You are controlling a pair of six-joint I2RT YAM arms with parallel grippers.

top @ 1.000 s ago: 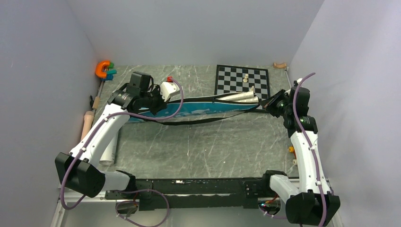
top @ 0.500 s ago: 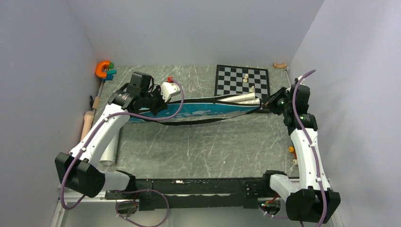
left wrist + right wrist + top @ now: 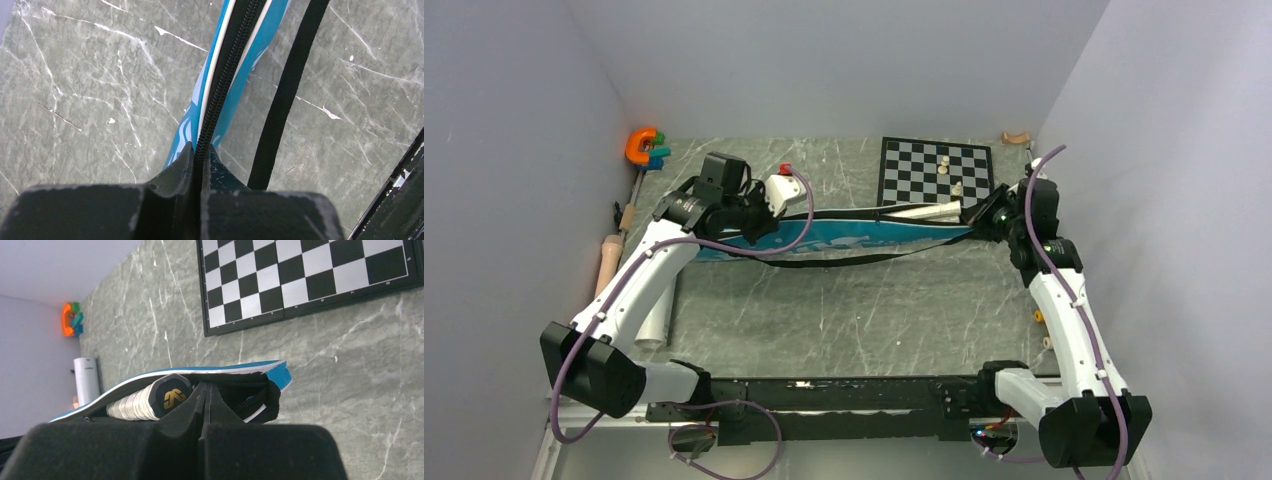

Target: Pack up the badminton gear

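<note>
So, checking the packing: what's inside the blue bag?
A white-wrapped racket handle with a black cap pokes from the open end of the blue bag. The bag covers the rest, so what else is inside cannot be seen.

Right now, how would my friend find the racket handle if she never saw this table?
Look for the chessboard at the far right. Just in front of it the long blue bag ends, open, and the racket handle lies in that mouth. Unlike the pale chess pieces behind, it is a long white wrapped stick with a gold-marked black cap.
</note>
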